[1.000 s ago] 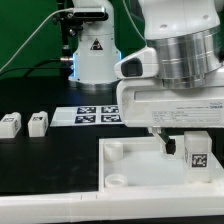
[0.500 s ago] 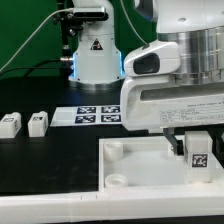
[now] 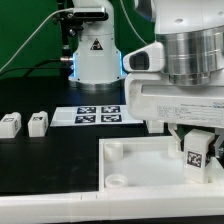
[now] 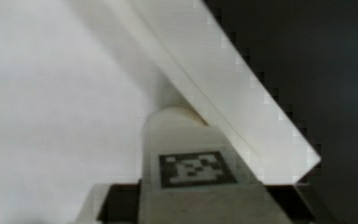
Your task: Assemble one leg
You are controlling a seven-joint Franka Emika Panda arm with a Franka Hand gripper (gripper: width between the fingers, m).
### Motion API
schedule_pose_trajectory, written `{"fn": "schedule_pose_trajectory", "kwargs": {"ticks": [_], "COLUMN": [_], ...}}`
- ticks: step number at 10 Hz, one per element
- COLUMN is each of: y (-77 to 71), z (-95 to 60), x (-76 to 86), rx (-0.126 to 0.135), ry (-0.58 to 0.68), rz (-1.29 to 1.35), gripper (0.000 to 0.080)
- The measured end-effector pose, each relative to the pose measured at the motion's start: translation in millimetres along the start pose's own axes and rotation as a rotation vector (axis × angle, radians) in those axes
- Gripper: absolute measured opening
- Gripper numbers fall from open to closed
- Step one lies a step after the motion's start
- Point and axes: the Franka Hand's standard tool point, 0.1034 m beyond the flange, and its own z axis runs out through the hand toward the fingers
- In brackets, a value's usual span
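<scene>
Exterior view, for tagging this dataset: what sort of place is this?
Probably a robotics lab bench: a black table, the flat white marker board with square tags, and tagged small white plastic legs laid out.

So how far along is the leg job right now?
Part way. The gripper holds one leg over the white panel, near its corner at the exterior view's right. Whether it is seated in a socket cannot be seen. Three more legs lie on the table, untouched. Left: seat and release.

The arm (image 3: 185,45) is glossy white with a ribbed silver-grey metal wrist cylinder, above a boxy white gripper (image 3: 190,140) housing with dark fingers.
</scene>
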Motion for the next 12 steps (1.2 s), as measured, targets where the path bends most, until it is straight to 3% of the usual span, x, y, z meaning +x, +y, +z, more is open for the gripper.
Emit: {"fn": "schedule_pose_trajectory", "kwargs": {"ticks": [3, 6, 7, 8, 9, 10, 11, 12], "y": [-2.8, -2.2, -2.2, -2.3, -2.6, -0.8, 0.3, 0.3], "z": [3.2, 3.7, 3.7, 3.8, 3.8, 3.6, 1.9, 2.0], "x": [-0.8, 0.7, 0.7, 0.5, -0.1, -0.3, 0.2, -0.2], "rx": [0.052, 0.066, 0.066, 0.067, 0.067, 0.058, 0.052, 0.047], "ry": [-0.017, -0.038, -0.037, -0.036, -0.036, -0.035, -0.034, -0.019], "rz": [0.608, 0.899, 0.878, 0.825, 0.822, 0.67, 0.487, 0.258], "gripper": [0.0297, 0.0297, 0.0297, 0.0379, 0.0516, 0.0516, 0.0621, 0.0641]}}
